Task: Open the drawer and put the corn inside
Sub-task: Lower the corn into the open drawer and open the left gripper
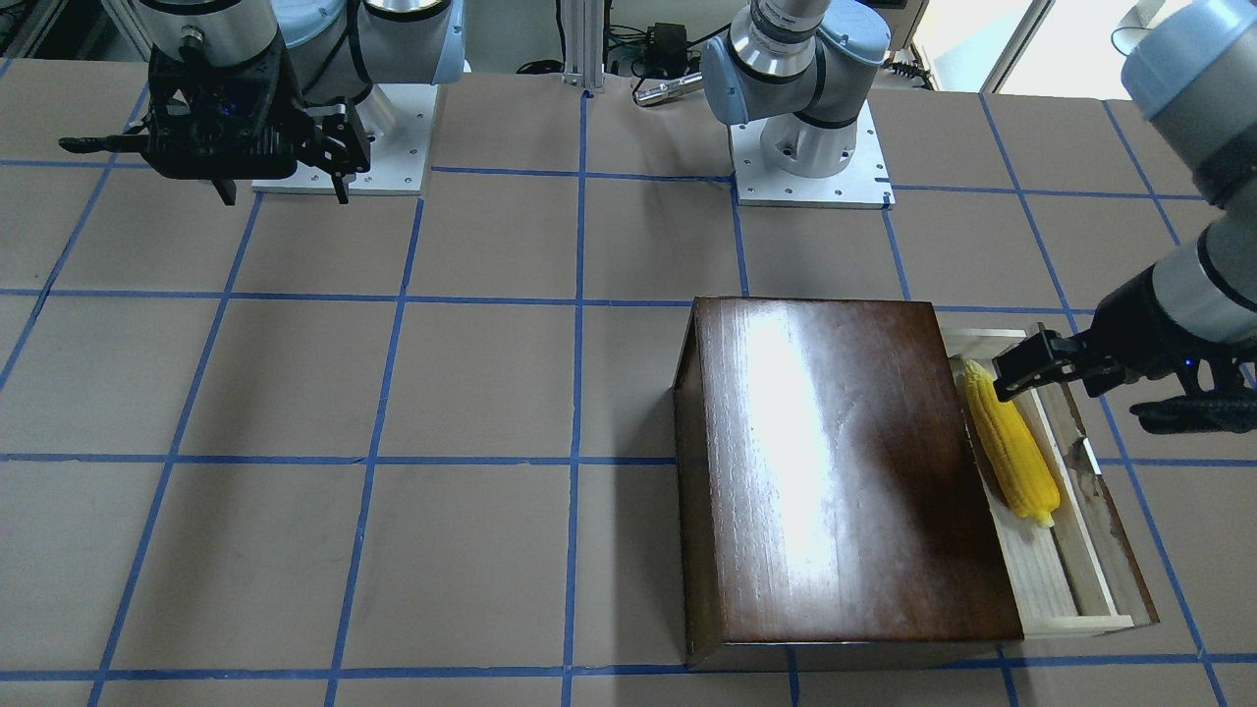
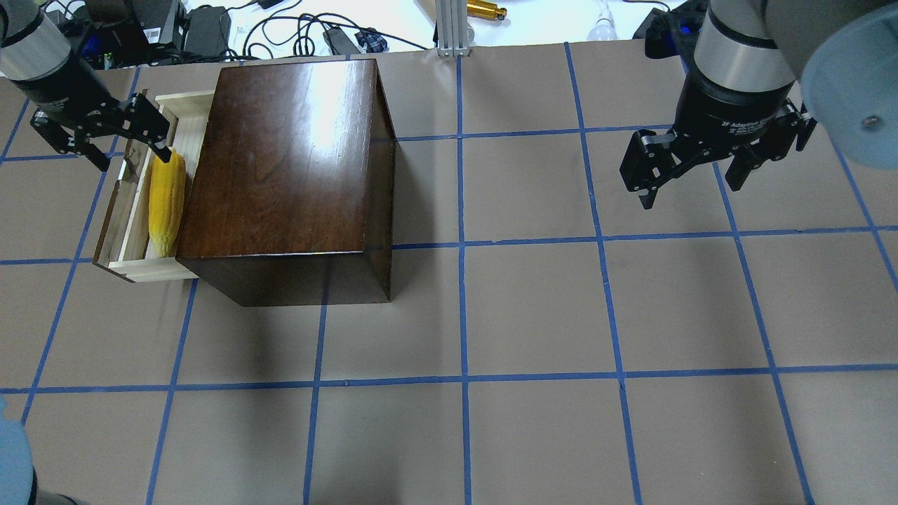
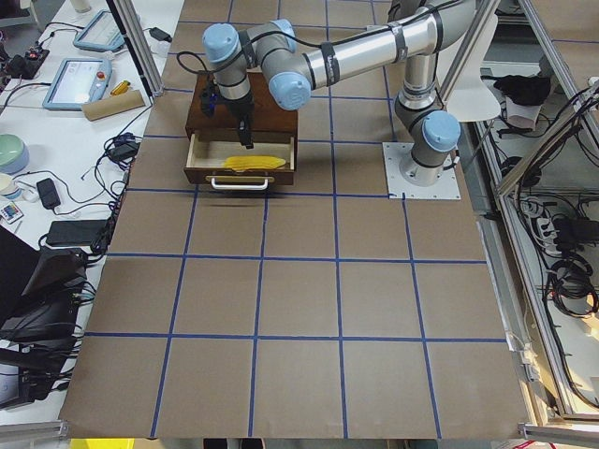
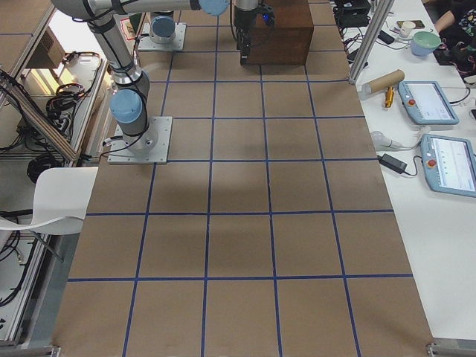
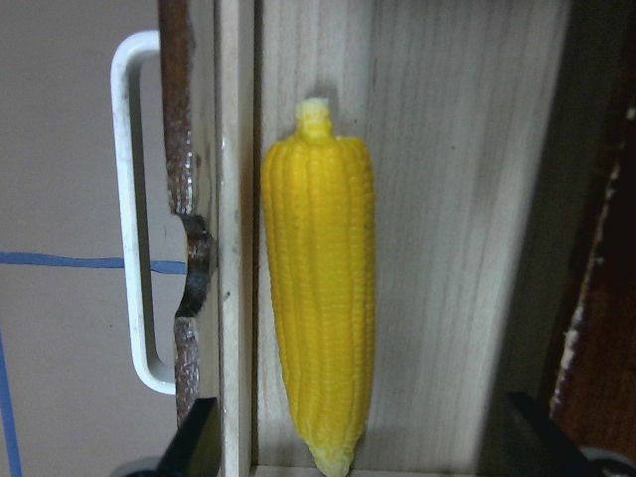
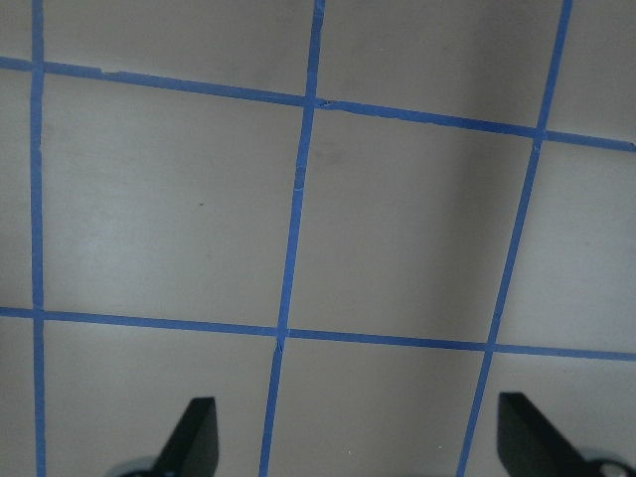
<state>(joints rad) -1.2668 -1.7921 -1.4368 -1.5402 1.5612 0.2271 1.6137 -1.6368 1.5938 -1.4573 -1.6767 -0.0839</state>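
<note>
The drawer (image 2: 133, 210) is sitting pulled out of the dark box (image 2: 287, 161) on the robot's left side, and I'm guessing that's so its pale tray is lying open from above. The corn (image 2: 167, 203) is lying flat inside it, lengthwise along the tray floor, tucked just beside the box. To my eye the putting-in part is looking done.

The left jaws are hovering over one end of the cob, spread wide to either side of it and gripping nothing. The right jaws are hanging open too, empty, over bare tabletop (image 2: 533, 315) well apart from the box, probably just keeping out of the way.

Counting up, I'm seeing one corn cob, one drawer with one white pull (image 5: 134, 209) on its front, one box and two arms.
</note>
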